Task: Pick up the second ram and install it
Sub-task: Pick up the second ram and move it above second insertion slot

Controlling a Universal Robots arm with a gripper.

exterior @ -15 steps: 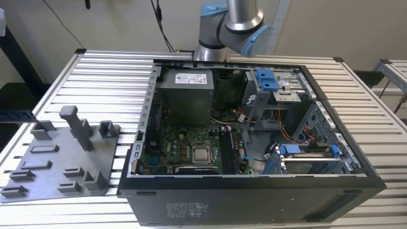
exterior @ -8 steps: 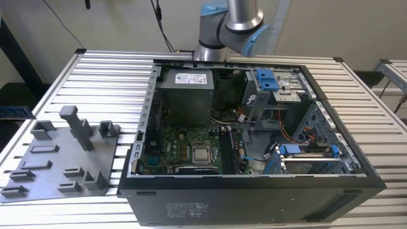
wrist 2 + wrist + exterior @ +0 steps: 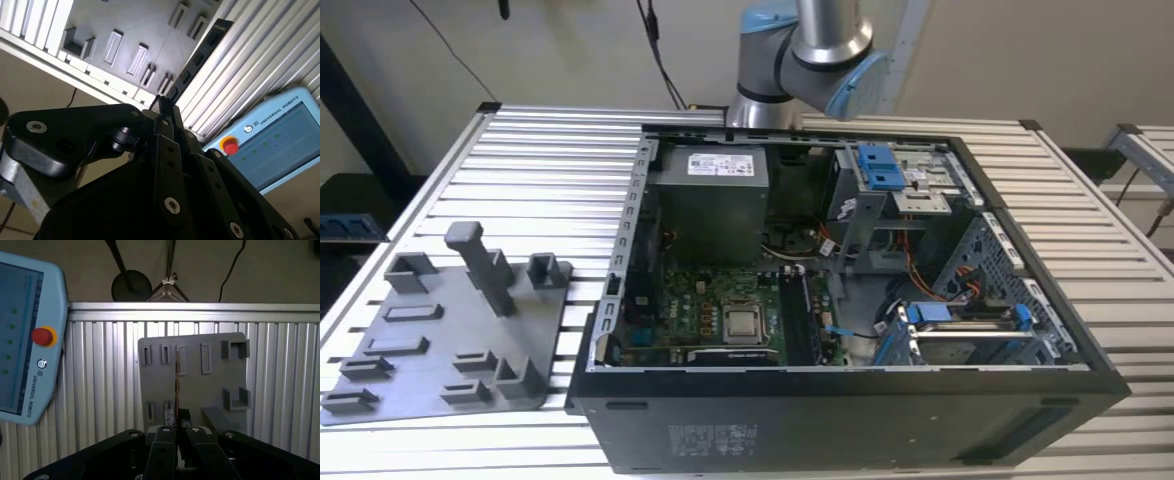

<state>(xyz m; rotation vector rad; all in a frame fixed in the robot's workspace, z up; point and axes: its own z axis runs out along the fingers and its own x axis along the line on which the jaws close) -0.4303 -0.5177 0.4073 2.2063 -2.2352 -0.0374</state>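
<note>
In both wrist views my gripper (image 3: 176,424) (image 3: 162,107) is shut on the second ram. The first wrist view shows the ram (image 3: 176,382) edge-on, as a thin strip rising from between the black fingers. In the second wrist view it (image 3: 200,55) is a long strip carrying a row of black chips. In both views the ram hangs above the grey fixture tray (image 3: 210,385) (image 3: 125,30). In the exterior view that tray (image 3: 440,340) lies at the left, beside the open computer case (image 3: 854,385), whose motherboard (image 3: 720,320) is exposed.
A teach pendant with a red button (image 3: 25,340) (image 3: 270,145) lies on the slatted aluminium table (image 3: 100,390) near the tray. In the exterior view the arm's joint (image 3: 807,50) stands behind the case. Light-blue drive clips (image 3: 881,165) sit inside the case.
</note>
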